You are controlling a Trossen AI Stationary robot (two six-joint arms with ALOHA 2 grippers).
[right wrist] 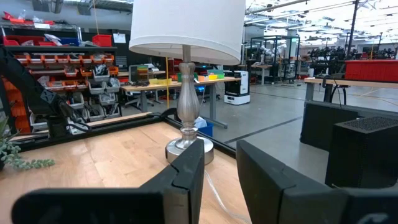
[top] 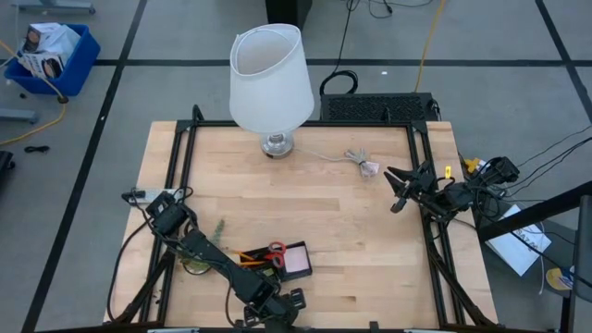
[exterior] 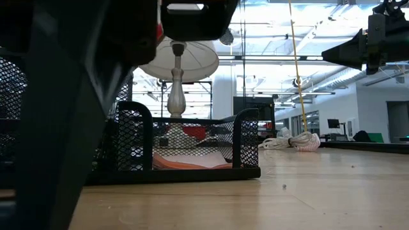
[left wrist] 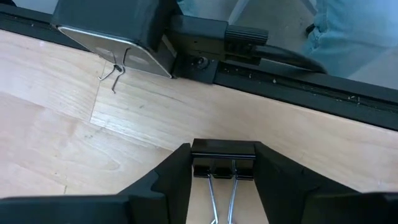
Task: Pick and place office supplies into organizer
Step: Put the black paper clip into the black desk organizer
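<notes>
A black binder clip (left wrist: 223, 159) sat clamped between the fingers of the left claw (left wrist: 224, 167) at the table's (top: 351, 250) near edge, just beside the black mesh organizer (top: 277, 261) holding red-handled scissors (top: 275, 250) and a pink sticky-note pad (top: 298, 262). The right claw (top: 398, 189), its fingers slightly apart and empty, hung over the table's right side, facing the white-shaded lamp (top: 270, 81).
</notes>
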